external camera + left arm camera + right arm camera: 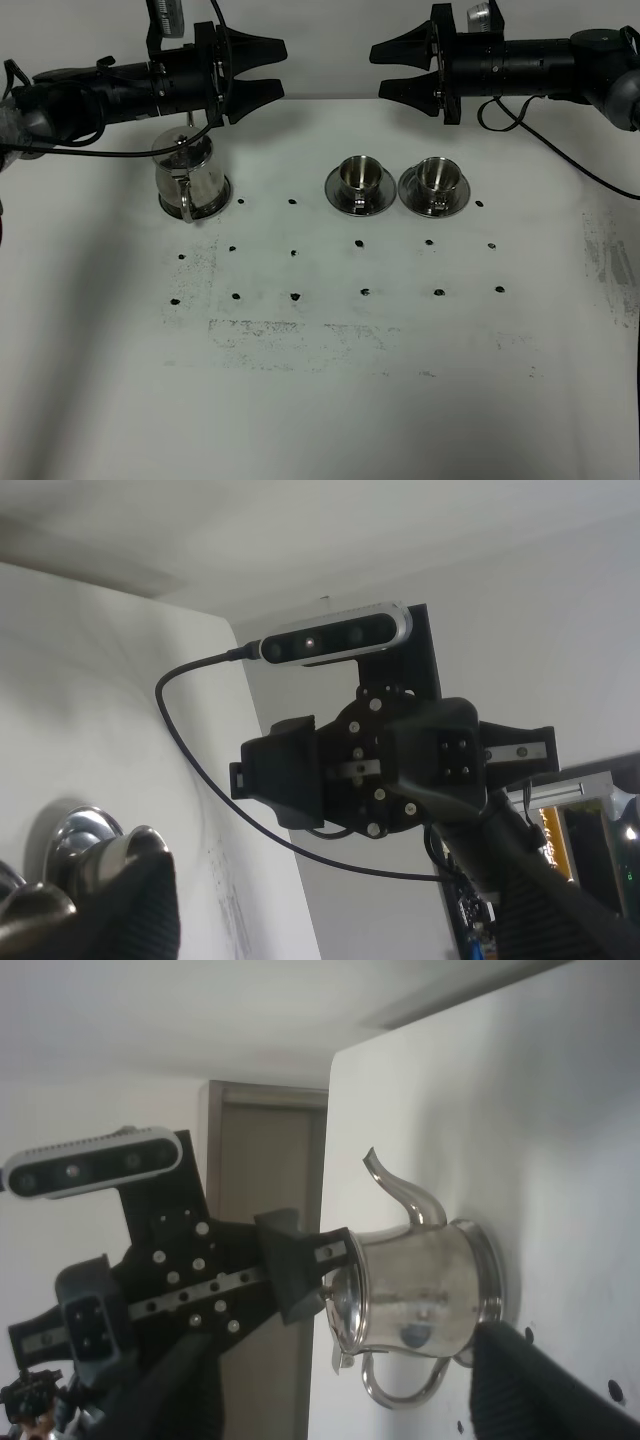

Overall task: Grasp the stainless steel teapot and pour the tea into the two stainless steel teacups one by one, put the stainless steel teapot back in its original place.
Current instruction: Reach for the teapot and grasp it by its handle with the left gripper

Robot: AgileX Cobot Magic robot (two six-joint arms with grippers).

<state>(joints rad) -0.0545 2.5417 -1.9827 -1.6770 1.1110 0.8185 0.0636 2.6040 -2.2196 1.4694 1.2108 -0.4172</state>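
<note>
**Two claws apart and empty; teapot grasp not begun**

**Position of items.** The stainless steel teapot (190,172) stands upright, lid on, upon the round steel disc (226,198) at the left of the tabletop (320,400). Its loop handle (186,205) faces the near edge. The right wrist view shows the spout (400,1188) on the opposite side. The first teacup (357,176), closer to the pot, and the second teacup (433,176) sit on their saucers to the teapot's right. They are just beside one another and well apart from the pot. No dark liquid shows in either cup from the high view.

**Claws.** The left claw (282,68) hangs above and beyond the teapot, jaws spread, gripping nothing. The right claw (376,71) hangs over the far side of the cups, jaws likewise spread and empty. The two point at each other across the middle, clear of every item.

**Step in hand.** Judged as the opening step, the approach to the teapot. Nothing appears poured.

**Next move, assessed.** The left claw is the closer one. It would need to descend, turn toward the loop handle and close on it firmly. The handle is thin and polished, so a slip or a swing of the pot is a risk. The pot should lift straight off the disc without early tilt, and its spout should be brought round toward the first teacup.
</note>
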